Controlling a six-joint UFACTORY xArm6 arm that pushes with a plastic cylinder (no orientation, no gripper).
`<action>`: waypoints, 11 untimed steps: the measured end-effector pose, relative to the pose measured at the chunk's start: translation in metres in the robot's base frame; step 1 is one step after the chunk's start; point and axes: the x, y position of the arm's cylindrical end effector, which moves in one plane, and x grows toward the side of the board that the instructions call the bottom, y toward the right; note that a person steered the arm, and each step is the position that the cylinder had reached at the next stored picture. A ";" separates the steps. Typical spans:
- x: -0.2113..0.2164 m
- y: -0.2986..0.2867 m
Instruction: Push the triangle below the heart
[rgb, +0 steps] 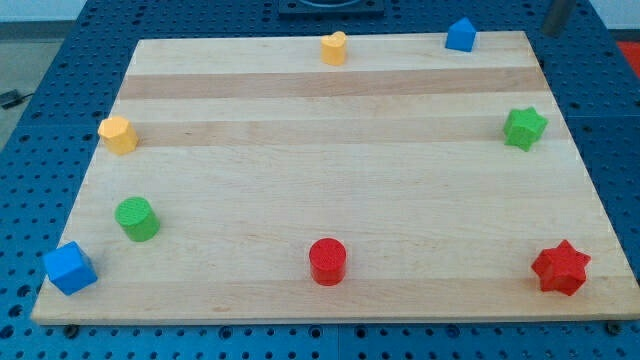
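Note:
The blue triangle-like block (460, 35) stands at the board's top edge, right of centre. The yellow heart (334, 47) stands at the top edge near the middle, to the left of the blue block and well apart from it. My rod comes in at the view's top right corner. My tip (548, 33) is just beyond the board's top right corner, to the right of the blue triangle and not touching any block.
A green star (524, 128) is at the right edge and a red star (560, 267) at the bottom right. A red cylinder (327, 261) is at bottom centre. A blue cube (70, 268), a green cylinder (136, 219) and a yellow hexagon (118, 134) are on the left side. The wooden board (330, 160) lies on a blue perforated table.

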 end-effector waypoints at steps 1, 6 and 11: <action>0.000 -0.076; 0.034 -0.230; 0.141 -0.323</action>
